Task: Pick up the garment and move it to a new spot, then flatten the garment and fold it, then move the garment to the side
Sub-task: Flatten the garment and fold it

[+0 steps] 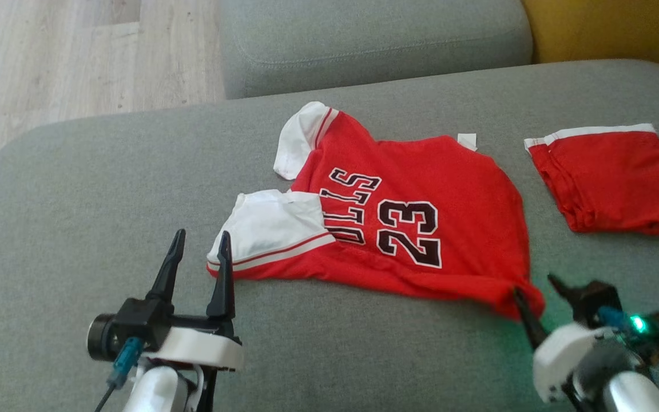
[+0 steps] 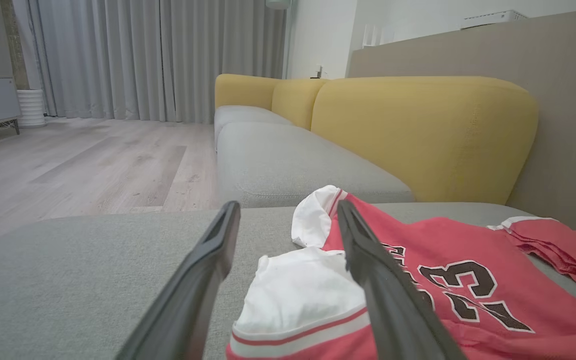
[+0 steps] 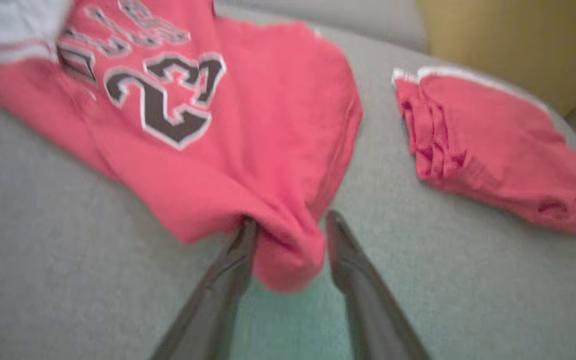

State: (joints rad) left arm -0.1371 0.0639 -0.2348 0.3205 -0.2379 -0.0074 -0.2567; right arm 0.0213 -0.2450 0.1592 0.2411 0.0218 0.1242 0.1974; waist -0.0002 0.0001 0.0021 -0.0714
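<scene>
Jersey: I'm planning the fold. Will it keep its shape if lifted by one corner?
Probably not: the jersey lies wrinkled, its corner bunched, so it looks floppy. Thin cloth, likely light. It may drag on the woven cushion.

Soft daylight, rt wrist view blurred, prob. motion

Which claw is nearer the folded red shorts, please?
Right. The right claw sits at the jersey's hem corner, near the shorts; the left claw is by its white sleeve, farther off.
</scene>
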